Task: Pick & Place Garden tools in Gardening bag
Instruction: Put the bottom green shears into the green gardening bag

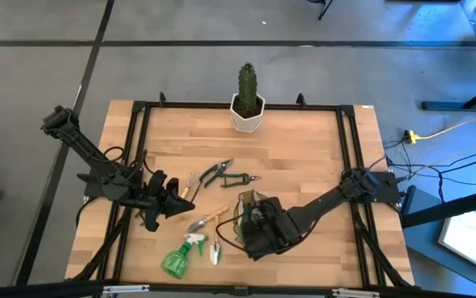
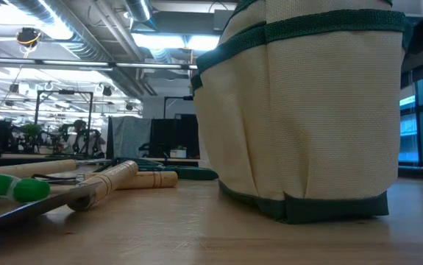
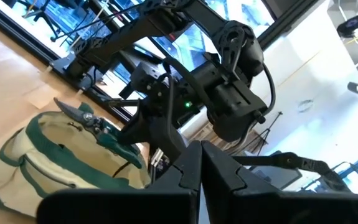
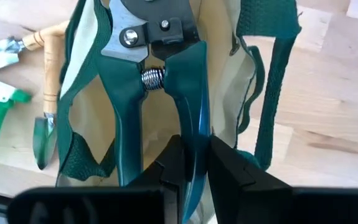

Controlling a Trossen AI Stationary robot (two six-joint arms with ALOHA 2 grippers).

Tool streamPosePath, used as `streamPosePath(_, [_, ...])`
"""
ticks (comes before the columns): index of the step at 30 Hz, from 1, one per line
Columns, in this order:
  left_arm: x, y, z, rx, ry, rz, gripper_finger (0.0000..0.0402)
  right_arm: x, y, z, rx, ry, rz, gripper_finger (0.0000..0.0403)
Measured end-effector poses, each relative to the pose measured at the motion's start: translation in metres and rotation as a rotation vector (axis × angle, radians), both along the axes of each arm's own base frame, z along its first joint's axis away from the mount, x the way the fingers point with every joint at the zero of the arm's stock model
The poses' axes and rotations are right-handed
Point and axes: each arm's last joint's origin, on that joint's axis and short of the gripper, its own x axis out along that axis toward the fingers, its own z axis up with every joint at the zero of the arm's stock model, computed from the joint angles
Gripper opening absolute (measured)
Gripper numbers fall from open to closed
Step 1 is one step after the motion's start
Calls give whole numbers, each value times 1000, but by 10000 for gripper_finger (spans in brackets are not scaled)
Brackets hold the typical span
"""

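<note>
Green-handled pruning shears hang over the open gardening bag near the table's front edge, their blades pointing away from the right gripper, which pinches one handle. That arm reaches in from the table's right edge. The left gripper, fingers pressed together, hovers near the left edge.

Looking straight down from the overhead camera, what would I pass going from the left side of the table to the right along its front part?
Left gripper, shut and empty → spray bottle → small trowel → gardening bag, with the right gripper over it, its jaws clamped on a handle of green-handled shears.
</note>
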Motion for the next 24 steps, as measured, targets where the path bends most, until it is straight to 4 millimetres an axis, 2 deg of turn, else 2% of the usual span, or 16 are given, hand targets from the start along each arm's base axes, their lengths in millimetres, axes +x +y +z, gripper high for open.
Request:
streamPosePath(7, [0, 0, 0, 18, -2, -11, 1, 6, -7, 0, 64, 30, 3, 47])
streamPosePath(15, [0, -1, 0, 22, -4, -41, 1, 15, -6, 0, 158, -16, 24, 47])
streamPosePath(24, [0, -2, 0, 34, -3, -58, 1, 14, -12, 0, 171, 37, 15, 47])
